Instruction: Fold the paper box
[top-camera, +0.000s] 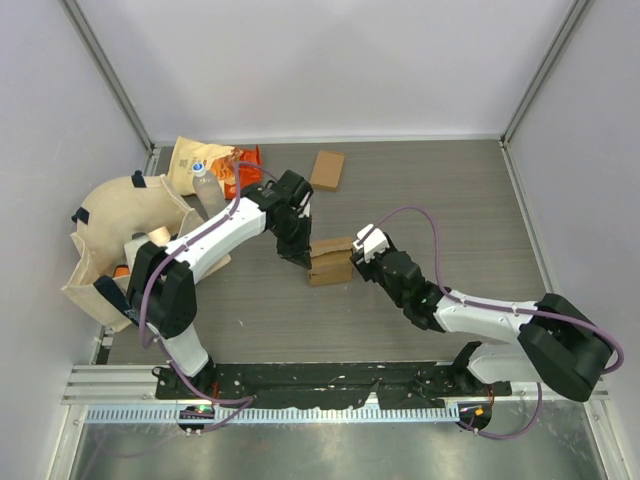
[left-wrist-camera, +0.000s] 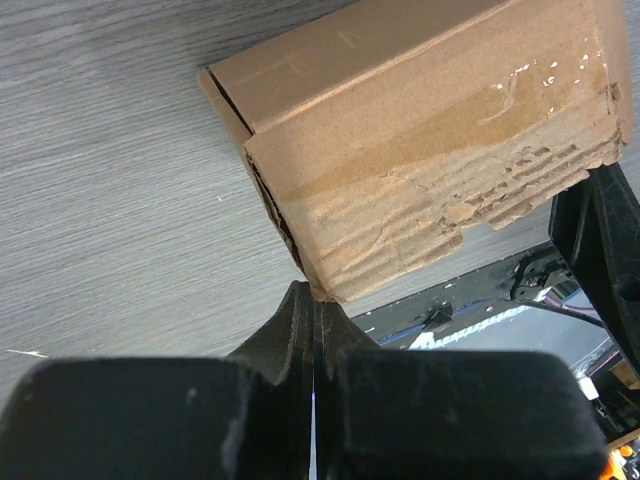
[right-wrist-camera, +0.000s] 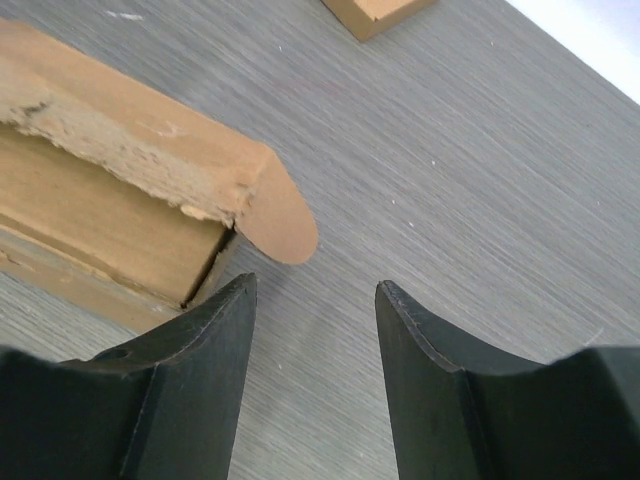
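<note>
The brown paper box (top-camera: 330, 260) lies mid-table between both arms. In the left wrist view the box (left-wrist-camera: 420, 130) shows a torn, taped face, and its lower corner touches the tips of my left gripper (left-wrist-camera: 315, 295), which is shut on the thin cardboard edge there. From above, the left gripper (top-camera: 300, 257) sits at the box's left end. My right gripper (top-camera: 356, 262) is at the box's right end. In the right wrist view it (right-wrist-camera: 315, 295) stands open over bare table, just below the box (right-wrist-camera: 110, 220) and its rounded flap (right-wrist-camera: 275, 225).
A second flat cardboard piece (top-camera: 327, 169) lies farther back, also visible in the right wrist view (right-wrist-camera: 375, 12). A beige cloth bag (top-camera: 120, 230), snack packets (top-camera: 195, 160) and a small bottle (top-camera: 208, 190) crowd the back left. Walls enclose the table.
</note>
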